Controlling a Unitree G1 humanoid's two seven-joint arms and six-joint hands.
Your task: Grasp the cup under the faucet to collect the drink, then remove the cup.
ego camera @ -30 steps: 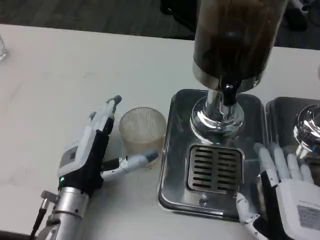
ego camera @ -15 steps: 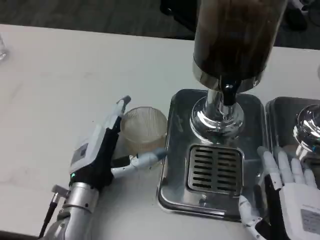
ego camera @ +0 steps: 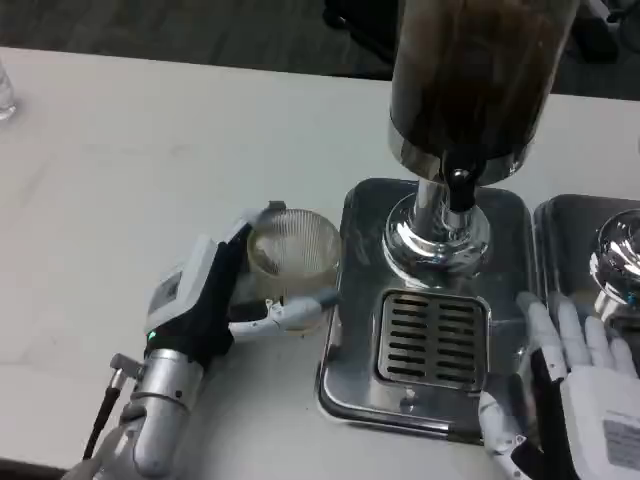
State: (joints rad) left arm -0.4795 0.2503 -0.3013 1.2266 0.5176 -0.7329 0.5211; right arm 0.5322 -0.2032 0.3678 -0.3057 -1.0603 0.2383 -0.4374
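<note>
The ribbed clear cup stands on the white desk, just left of the steel drip tray and not yet under the faucet of the dark drink dispenser. The left robot hand is wrapped round the cup's left side, one finger reaching along its near base and others up by the rim, but whether the grip is actually firm cannot be told from here. The main risk is that a loose hold on such a light, ribbed cup lets it slip or tip as it is lifted over the raised edge of the tray; catching that edge would knock it over. Set off-centre on the slotted grate, it could also miss the stream. The right robot hand rests spread and empty at the tray's right edge, close enough to nudge the tray if it shifts.
</note>
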